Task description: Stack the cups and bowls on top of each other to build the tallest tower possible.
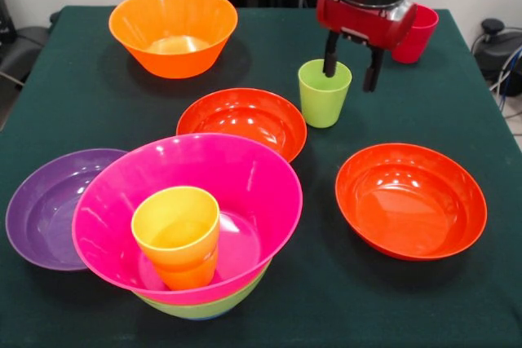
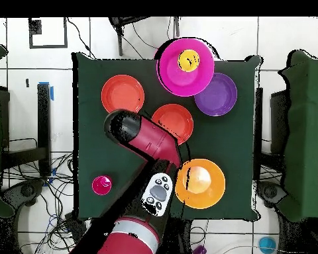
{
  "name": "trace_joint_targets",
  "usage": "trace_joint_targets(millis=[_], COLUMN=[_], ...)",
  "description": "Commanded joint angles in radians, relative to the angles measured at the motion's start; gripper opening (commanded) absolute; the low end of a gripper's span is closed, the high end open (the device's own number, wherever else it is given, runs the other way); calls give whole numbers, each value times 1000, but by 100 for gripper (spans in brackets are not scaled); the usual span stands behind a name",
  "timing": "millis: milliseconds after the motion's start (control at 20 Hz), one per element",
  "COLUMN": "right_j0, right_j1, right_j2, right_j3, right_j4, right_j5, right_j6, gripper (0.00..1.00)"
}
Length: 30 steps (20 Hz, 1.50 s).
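My tool (image 1: 351, 67) hangs over the small lime-green plastic cup (image 1: 324, 93) right of centre toward the back of the dark green tabletop (image 1: 81, 87). One dark finger hovers above the cup's mouth and the other hangs out past its right wall, so the jaws are spread above the rim, gripping nothing that I can see. Just behind the tool's red housing stands the glossy red plastic cup (image 1: 416, 34), upright.

Near the front left, the tower (image 1: 192, 226) is a lime-green bowl (image 1: 208, 307) at the bottom, a wide magenta plastic bowl (image 1: 245, 177) nested in it, and a yellow-orange cup (image 1: 176, 230) upright inside. The purple bowl (image 1: 45, 205) touches the tower's left side. One shallow red-orange bowl (image 1: 241, 121) lies just beyond the tower, the other (image 1: 410, 200) sits apart at the right, and the deep orange bowl (image 1: 173, 31) rests far left.

I can read no writing or brand on anything.
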Motion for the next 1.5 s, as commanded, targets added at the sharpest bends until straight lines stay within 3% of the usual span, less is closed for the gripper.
trace_joint_targets(millis=[50,1500], right_j0=[-34,-52], right_j1=[86,24], right_j2=[158,195], right_j3=[72,144], right_j4=[-105,-175], right_j5=[-96,-105], right_j6=[40,89], gripper=[100,100])
